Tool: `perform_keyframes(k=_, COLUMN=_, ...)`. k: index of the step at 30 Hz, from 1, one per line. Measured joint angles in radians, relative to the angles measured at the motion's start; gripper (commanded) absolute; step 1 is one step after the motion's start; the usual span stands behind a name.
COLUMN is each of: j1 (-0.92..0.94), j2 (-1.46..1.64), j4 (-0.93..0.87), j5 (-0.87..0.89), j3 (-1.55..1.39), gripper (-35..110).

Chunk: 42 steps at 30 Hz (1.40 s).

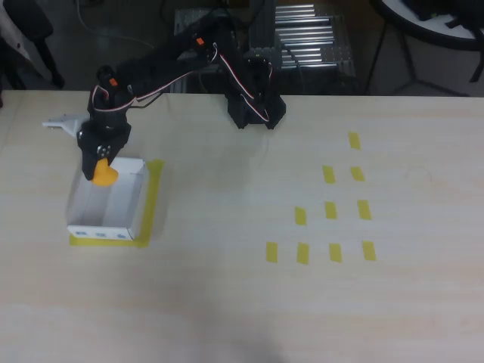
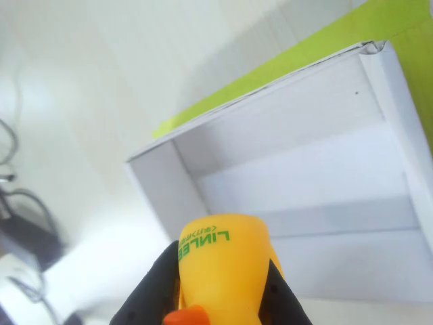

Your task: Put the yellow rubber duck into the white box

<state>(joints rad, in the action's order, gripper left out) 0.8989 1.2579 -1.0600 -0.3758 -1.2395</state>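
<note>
Above the white box [image 1: 106,204], claw [image 1: 100,171] pinches yellow rubber duck [image 2: 223,274], beak toward wrist camera.

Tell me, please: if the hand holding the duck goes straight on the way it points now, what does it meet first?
Probably the inside floor of the white box. The hand, shut on the yellow rubber duck, points down into the box; depth is unclear.

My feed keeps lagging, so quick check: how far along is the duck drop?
Pickup looks done: the gripper is shut on the yellow rubber duck, fingers on both its sides. In hand: the overhead view shows the duck over the far edge of the white box; the wrist view shows the open tray just ahead. Left: move fully over the inside and release.
</note>
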Motion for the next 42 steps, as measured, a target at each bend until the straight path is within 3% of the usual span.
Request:
perform_keyframes(k=29, j1=-0.009, j2=0.000, j4=0.328, j5=-0.086, j3=-0.334, gripper=0)
perform_keyframes(k=35, j1=-0.011, j2=0.000, j4=0.334, j5=-0.086, j3=-0.334, gripper=15)
perform_keyframes(k=42, j1=-0.011, j2=0.000, j4=0.334, j5=-0.086, j3=-0.334, gripper=19)
